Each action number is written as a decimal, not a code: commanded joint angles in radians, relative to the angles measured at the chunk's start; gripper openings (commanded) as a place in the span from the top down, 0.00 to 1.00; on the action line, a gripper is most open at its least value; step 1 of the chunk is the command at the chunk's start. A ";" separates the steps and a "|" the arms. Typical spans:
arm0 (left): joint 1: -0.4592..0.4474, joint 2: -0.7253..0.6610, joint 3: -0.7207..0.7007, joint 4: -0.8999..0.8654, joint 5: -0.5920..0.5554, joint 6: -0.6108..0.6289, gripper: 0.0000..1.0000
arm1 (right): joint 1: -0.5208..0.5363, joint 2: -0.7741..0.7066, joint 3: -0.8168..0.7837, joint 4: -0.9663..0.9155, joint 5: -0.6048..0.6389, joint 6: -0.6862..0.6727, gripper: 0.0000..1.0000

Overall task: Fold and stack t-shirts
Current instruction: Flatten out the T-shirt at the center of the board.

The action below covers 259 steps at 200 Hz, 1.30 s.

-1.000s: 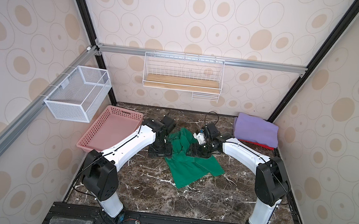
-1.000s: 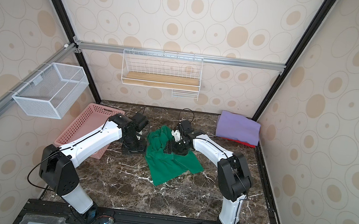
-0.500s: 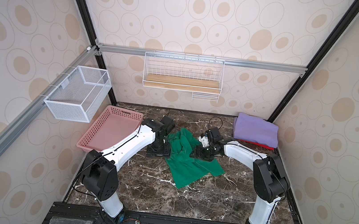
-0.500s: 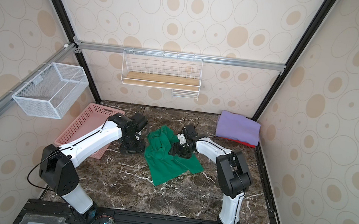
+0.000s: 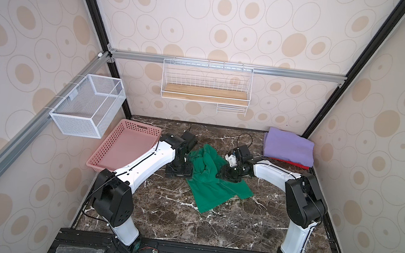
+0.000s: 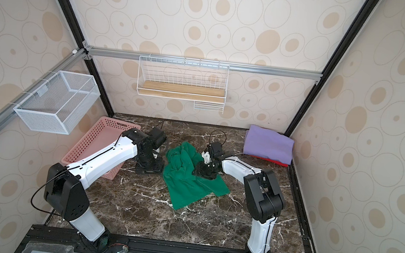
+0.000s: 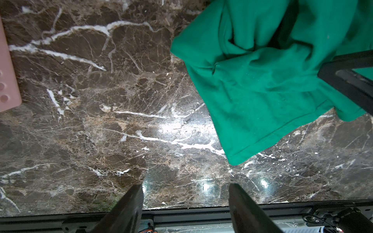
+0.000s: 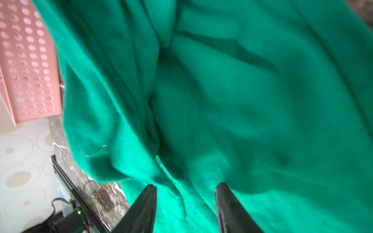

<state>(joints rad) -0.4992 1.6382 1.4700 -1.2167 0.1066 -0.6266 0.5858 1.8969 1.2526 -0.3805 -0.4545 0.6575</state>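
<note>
A deep green short-sleeved cotton t-shirt (image 5: 211, 183) lies crumpled on the dark brown white-veined marble tabletop (image 5: 184, 222), between the two grippers in both top views. The left gripper (image 7: 185, 185) has its jaws standing wide apart with nothing between them, only bare marble. The green shirt's hemmed corner lies ahead of these jaws and off toward the right gripper's side, clear of both black fingers (image 7: 129, 203). A corner of the pink perforated plastic basket (image 7: 8, 80) shows farther off on the opposite side of those jaws. The right gripper (image 8: 186, 185) is down on the green shirt. Its jaws stand partly apart, green cloth fills the space ahead of them, and a raised fold runs into the gap between the fingers (image 8: 228, 201). They are closing but do not yet pinch that fold. Behind the right gripper, well apart from its jaws in the far corner of the table, a folded lavender-purple cloth t-shirt (image 5: 288, 147) rests on top of a red cloth t-shirt (image 5: 294, 164), of which only a thin edge shows
</note>
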 commanded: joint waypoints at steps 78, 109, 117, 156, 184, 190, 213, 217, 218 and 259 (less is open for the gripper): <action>0.006 0.027 0.008 -0.010 0.008 0.004 0.29 | 0.010 0.052 0.011 0.001 -0.044 0.004 0.69; 0.006 0.037 0.016 -0.005 0.014 -0.001 0.29 | 0.012 0.064 0.037 -0.039 -0.051 -0.022 0.98; 0.006 0.039 0.015 -0.002 0.015 -0.003 0.29 | 0.011 0.062 0.047 -0.057 -0.047 -0.031 1.00; 0.006 0.059 0.031 0.011 0.023 -0.013 0.29 | 0.009 0.034 0.101 -0.174 -0.002 -0.112 1.00; 0.006 0.073 0.041 0.029 0.031 -0.021 0.29 | -0.029 -0.027 0.141 -0.266 0.011 -0.129 1.00; 0.006 0.076 0.043 0.033 0.031 -0.024 0.29 | -0.047 -0.055 0.141 -0.283 0.019 -0.128 1.00; 0.006 0.093 0.052 0.046 0.040 -0.029 0.29 | -0.134 -0.215 0.143 -0.335 0.099 -0.131 1.00; 0.005 0.095 0.053 0.049 0.044 -0.031 0.29 | -0.154 -0.242 0.148 -0.346 0.112 -0.136 1.00; 0.005 0.096 0.054 0.050 0.044 -0.031 0.29 | -0.159 -0.249 0.148 -0.350 0.115 -0.137 1.00; -0.009 0.128 0.075 0.059 0.044 -0.019 0.29 | -0.287 -0.414 0.254 -0.518 0.316 -0.217 1.00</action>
<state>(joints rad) -0.4999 1.7412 1.4967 -1.1603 0.1524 -0.6434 0.3309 1.5597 1.4670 -0.7559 -0.2935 0.5053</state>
